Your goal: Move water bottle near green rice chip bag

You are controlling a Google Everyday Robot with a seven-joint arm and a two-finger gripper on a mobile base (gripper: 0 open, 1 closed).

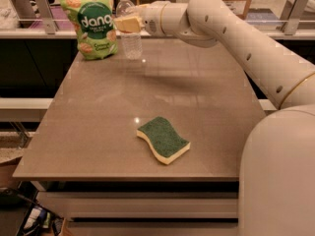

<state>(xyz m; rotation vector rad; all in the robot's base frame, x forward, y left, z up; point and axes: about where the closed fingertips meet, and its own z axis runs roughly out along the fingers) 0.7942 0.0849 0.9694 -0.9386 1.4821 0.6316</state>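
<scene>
Gripper (129,23): at the far edge of the table (88,132), left of centre, at the end of a white arm (236,38) that reaches in from the right; its pale yellow pads are closed around the upper body of the water bottle (132,45), just under the shoulder, with one pad lying across the front of the bottle. Water bottle: clear, ribbed, with a white cap showing above the gripper; upright, its base still a little above the table top. Green rice chip bag (93,23): light green pouch with a dark green circle lettered "dang", standing upright just to the left of the bottle, very close to it, at the same far edge. Sponge (163,139): green top over a yellow underside, wavy outline, lying flat near the front middle of the table, well apart from bottle and bag. Table: brown, smooth and faintly glossy.
</scene>
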